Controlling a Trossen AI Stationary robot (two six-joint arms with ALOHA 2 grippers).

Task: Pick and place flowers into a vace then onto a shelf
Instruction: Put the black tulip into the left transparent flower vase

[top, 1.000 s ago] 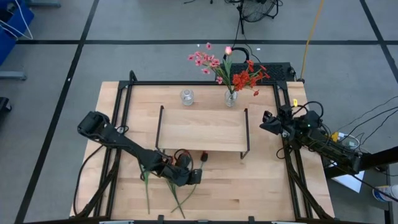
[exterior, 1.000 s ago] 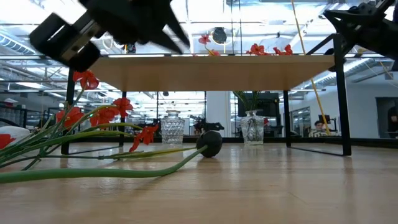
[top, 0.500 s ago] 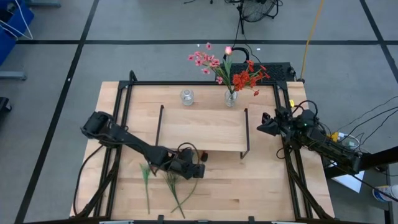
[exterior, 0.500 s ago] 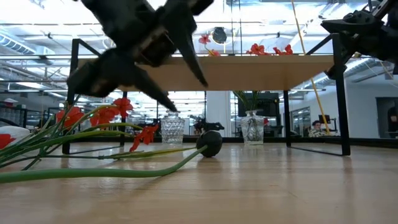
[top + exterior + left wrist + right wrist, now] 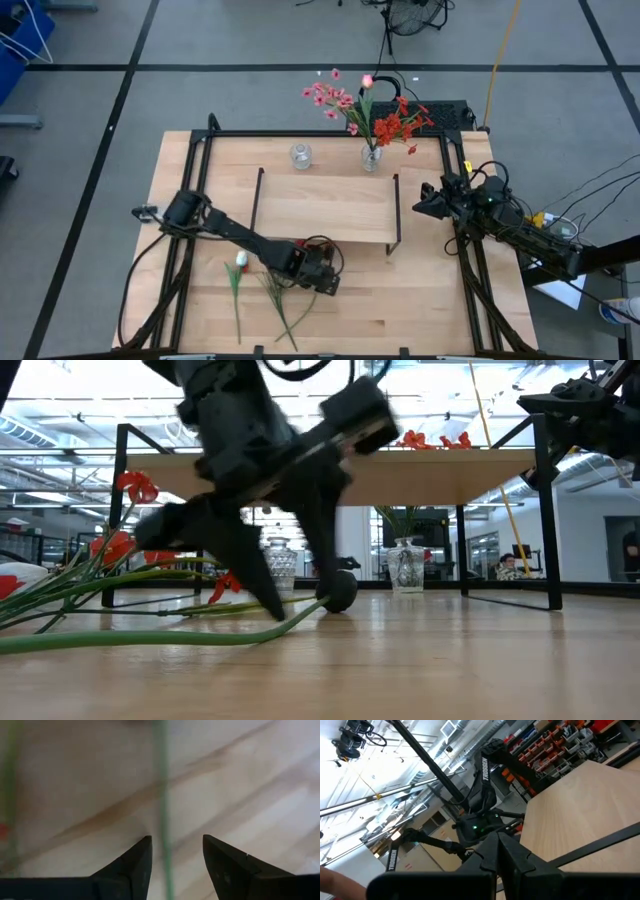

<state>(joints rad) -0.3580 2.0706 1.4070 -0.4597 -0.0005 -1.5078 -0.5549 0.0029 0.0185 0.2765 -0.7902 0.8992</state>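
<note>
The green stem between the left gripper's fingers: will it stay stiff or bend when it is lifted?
The green stem looks long and thin, so it probably droops. It seems light. Lying between the left gripper's open fingers, it may slip sideways.

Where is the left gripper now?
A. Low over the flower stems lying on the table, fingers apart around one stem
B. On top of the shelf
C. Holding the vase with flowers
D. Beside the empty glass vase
A: the left gripper is down at the table in front of the shelf, and its wrist view shows a green stem running between its spread fingers.
</note>
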